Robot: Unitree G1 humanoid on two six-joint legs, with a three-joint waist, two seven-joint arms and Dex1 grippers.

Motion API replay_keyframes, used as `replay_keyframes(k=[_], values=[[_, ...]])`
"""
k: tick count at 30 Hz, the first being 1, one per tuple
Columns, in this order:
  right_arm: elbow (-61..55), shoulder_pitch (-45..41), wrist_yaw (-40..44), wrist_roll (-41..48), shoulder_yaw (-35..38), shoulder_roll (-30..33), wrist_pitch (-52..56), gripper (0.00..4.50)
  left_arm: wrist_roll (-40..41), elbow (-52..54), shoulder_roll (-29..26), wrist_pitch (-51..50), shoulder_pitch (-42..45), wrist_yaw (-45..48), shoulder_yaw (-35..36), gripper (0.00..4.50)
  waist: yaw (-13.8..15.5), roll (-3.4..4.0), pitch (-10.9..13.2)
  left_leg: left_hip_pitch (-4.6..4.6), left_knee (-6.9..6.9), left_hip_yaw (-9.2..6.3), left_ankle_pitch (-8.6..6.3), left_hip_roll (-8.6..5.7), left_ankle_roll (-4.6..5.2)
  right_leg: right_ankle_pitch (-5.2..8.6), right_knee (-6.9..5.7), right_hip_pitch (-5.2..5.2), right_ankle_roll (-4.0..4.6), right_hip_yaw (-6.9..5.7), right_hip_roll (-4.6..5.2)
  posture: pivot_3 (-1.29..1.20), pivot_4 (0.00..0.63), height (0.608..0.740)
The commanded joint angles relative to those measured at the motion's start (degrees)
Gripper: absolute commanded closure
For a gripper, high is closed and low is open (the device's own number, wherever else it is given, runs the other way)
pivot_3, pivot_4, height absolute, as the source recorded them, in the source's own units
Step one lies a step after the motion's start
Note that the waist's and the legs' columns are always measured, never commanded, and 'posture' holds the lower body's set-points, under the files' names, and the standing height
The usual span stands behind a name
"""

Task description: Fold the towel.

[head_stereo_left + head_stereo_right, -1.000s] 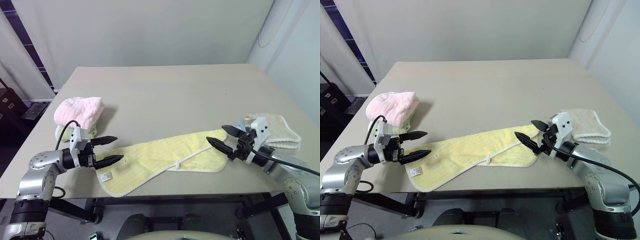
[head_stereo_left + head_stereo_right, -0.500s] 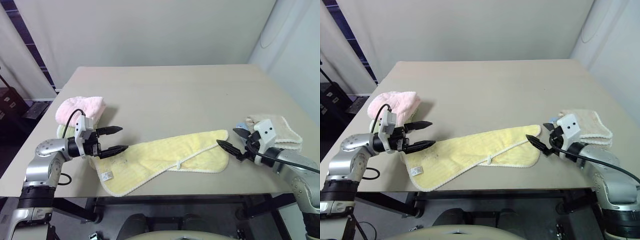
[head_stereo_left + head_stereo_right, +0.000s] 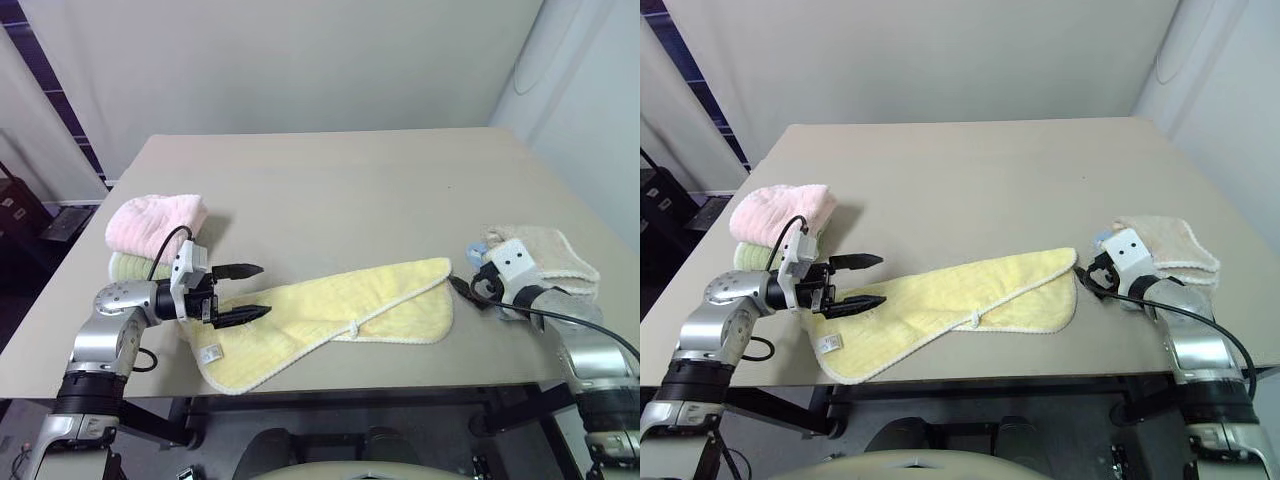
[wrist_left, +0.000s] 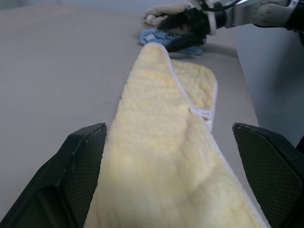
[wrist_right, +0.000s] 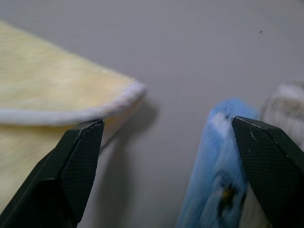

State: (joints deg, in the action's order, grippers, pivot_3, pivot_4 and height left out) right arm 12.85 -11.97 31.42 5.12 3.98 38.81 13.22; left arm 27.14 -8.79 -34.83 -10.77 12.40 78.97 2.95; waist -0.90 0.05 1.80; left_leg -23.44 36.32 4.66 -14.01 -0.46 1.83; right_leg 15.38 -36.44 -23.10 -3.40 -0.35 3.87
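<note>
the towel lies slantwise along the table's near edge, a long fluffy pale yellow strip with a stitched hem. the left gripper hangs over its labelled end and the right gripper sits just beside its far corner, both with jaws spread and empty. each should probably pinch its end by the hem, so the soft pile does not slip.
</note>
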Motion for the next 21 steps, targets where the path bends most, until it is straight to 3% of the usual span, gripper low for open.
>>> replay_keyframes(k=[1,21], values=[[3.0,-4.0,-0.4,-1.9,-0.9,-1.0,-3.9,0.0,-0.2,1.7,0.1,1.2,-1.0,0.0,-0.6,0.04,0.0,0.01,0.0,0.0,0.0,0.0,0.01,0.0,0.0,0.0,0.0,0.0,0.0,0.0,0.0,0.0,0.0,0.74],[4.0,-5.4,10.4,-4.1,-5.9,-0.8,-17.1,0.0,-1.4,-0.4,1.3,5.0,-2.6,-1.0,-1.5,0.04,0.0,0.02,0.0,0.01,0.51,0.01,-0.06,0.07,-0.1,0.01,-0.6,-0.02,0.0,0.0,0.0,0.0,0.0,0.74]])
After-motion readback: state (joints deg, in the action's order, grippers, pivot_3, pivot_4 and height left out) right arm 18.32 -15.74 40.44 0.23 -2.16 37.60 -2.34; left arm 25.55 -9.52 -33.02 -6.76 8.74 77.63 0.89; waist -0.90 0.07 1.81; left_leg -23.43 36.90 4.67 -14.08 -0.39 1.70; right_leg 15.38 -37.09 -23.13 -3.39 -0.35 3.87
